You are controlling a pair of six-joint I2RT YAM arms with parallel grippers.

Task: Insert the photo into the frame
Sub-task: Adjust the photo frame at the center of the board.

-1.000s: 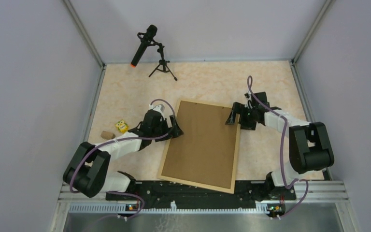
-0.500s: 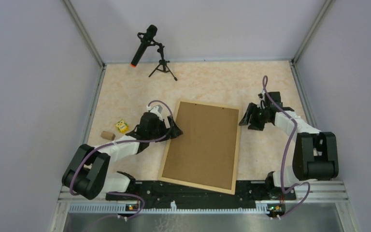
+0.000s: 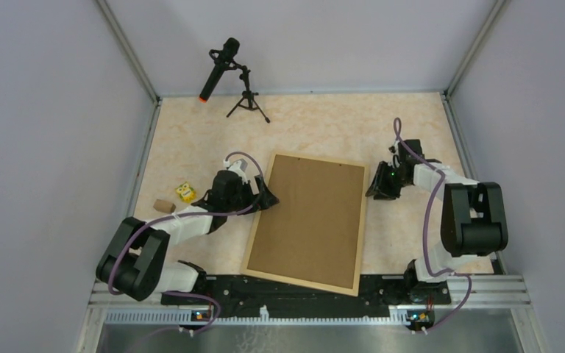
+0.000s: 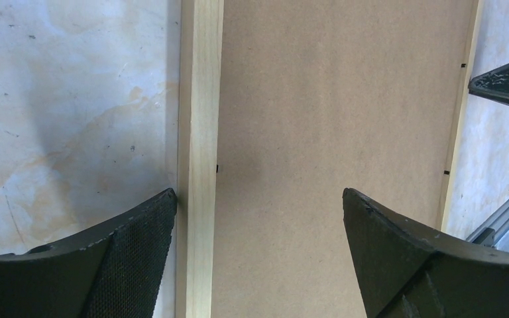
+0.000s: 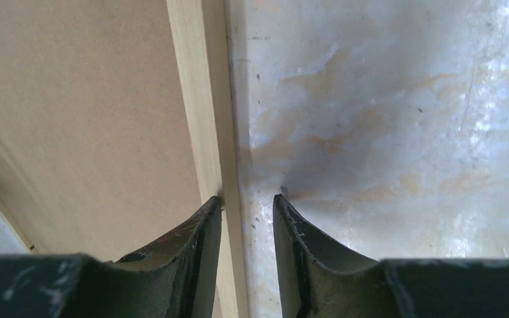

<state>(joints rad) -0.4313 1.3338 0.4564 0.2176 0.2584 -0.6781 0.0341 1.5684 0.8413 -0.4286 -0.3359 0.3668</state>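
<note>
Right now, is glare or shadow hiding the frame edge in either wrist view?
Right wrist view: pale glare on the table at right, a dark shadow beside the frame rail near the right fingers, edge readable. Left wrist view: even light, soft shadow left of the rail, edge crisp. Top view: evenly lit, no glare on the backing board.

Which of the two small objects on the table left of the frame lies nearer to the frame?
The yellow object: it lies closer to the frame. The brown block sits farther out to the left and nearer the arms' bases.
</note>
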